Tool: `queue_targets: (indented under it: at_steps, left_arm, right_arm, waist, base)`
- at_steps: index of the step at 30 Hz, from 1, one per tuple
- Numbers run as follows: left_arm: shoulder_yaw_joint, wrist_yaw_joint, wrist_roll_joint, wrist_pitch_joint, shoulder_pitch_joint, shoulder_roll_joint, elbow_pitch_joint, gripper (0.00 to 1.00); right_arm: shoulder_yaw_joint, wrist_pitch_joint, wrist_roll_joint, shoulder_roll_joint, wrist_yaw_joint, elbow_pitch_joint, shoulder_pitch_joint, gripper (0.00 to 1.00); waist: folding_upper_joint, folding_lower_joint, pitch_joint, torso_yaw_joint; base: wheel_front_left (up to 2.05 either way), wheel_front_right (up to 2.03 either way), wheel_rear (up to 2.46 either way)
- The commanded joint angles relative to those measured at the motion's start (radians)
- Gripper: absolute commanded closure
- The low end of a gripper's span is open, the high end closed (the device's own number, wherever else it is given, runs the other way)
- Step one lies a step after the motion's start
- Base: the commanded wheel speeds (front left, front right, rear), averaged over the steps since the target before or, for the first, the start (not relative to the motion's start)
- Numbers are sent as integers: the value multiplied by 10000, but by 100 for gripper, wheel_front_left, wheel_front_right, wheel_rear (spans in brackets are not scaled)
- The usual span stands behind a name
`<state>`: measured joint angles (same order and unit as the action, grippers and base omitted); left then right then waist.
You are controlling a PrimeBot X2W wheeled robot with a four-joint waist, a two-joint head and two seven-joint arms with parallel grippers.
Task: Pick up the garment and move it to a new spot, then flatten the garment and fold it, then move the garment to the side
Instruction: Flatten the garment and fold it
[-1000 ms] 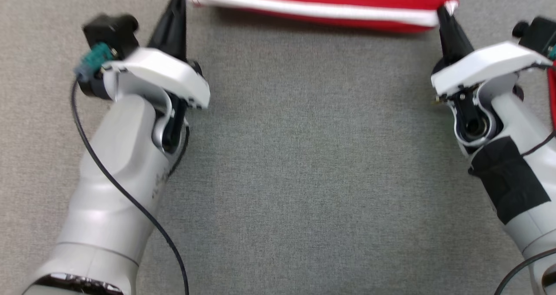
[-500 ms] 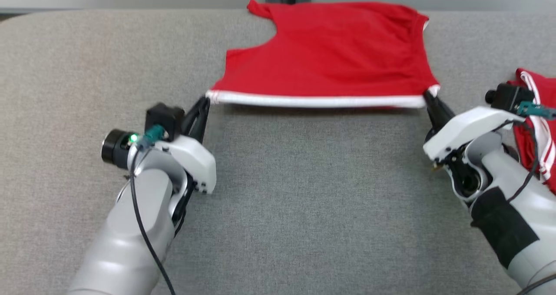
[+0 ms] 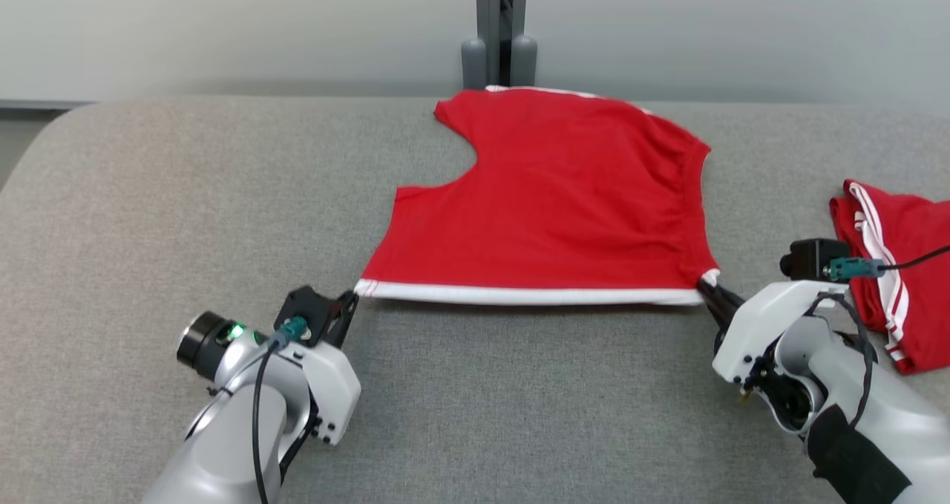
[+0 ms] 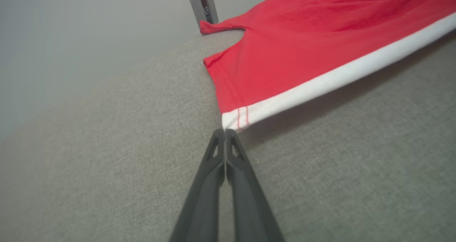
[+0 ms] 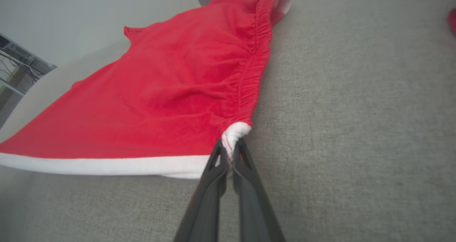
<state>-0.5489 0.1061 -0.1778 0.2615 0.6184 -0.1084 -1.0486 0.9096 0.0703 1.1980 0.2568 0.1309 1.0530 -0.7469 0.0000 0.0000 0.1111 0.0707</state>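
The garment is red with a white band along its near hem and lies spread on the grey table, its far edge by the table's back. My left gripper is shut on the hem's left corner. In the left wrist view the tips of that gripper pinch the very corner of the garment, and the band casts a shadow below. My right gripper is shut on the right corner. The right wrist view shows this gripper with white cloth of the garment bunched between its tips. The hem runs taut between both.
A second red cloth with white stripes lies folded at the table's right edge, close to my right wrist. A grey metal post stands behind the table's back edge against a pale wall. Bare grey table stretches left and in front.
The head view has swung up, so the garment, the table's back and the wall now show whole. Both grippers still hold the hem corners, stretched between them.
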Motion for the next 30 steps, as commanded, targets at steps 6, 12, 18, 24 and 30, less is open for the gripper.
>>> queue_targets:
  at_steps: [6,12,18,24,30]
  left_arm:
    - [-632,163,238,-20,-575,-268,-485,100]
    - [-1239,226,211,-351,-889,-417,-810,100]
    - [-2697,241,-1135,-1352,-1608,-547,-130,100]
    - [-4353,244,-3139,-2797,-2052,-1981,2067,100]
    - [-5066,239,-4201,-3873,-2185,-3692,4118,100]
  right_arm:
    - [509,-912,570,341,-2,-304,685,100]
    - [1100,-1781,774,618,-2,-815,932,100]
    - [1651,-2914,1190,949,0,-1616,1099,100]
    - [1899,-4148,1864,1397,0,-2463,1287,100]
    - [2191,-4857,2071,1937,0,-2955,1465,100]
  waist:
    - [0,0,-846,-15]
    - [0,0,-1263,-156]
    - [0,0,-1607,-327]
    - [0,0,-1787,-373]
    - [0,0,-1892,-330]
  base:
    - [0,0,0]
    - [0,0,0]
    - [0,0,0]
    - [0,0,0]
    - [0,0,0]
